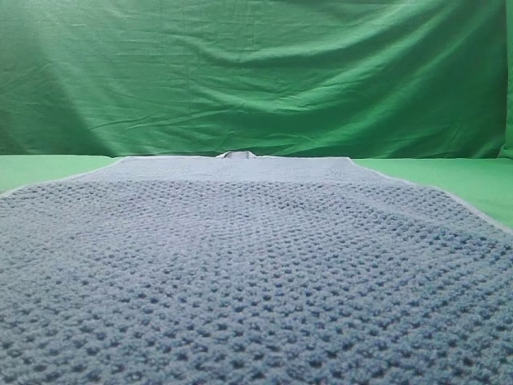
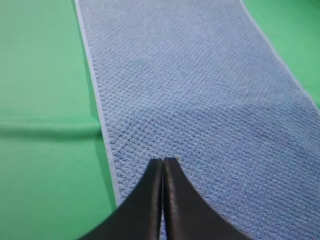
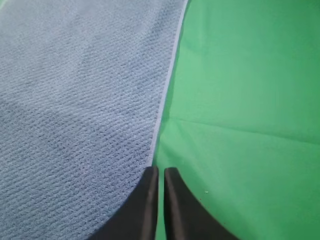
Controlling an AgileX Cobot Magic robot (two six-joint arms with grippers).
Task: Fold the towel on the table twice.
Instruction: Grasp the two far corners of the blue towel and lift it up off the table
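Observation:
The blue-grey waffle-weave towel (image 1: 256, 265) lies spread flat on the green table (image 1: 40, 168), filling most of the exterior high view. Its small white tag (image 1: 238, 155) shows at the far edge. Neither gripper appears in that view. In the left wrist view my left gripper (image 2: 163, 161) is shut, its black tips pressed together over the towel (image 2: 200, 90) just inside its pale left edge. In the right wrist view my right gripper (image 3: 161, 171) is shut with only a hairline slit, right at the towel's (image 3: 75, 100) pale right edge. Nothing visibly sits between either pair of fingers.
A wrinkled green cloth backdrop (image 1: 256, 72) hangs behind the table. Bare green table (image 2: 45, 75) lies left of the towel and more of the table (image 3: 250, 75) lies right of it, each with a faint crease across it.

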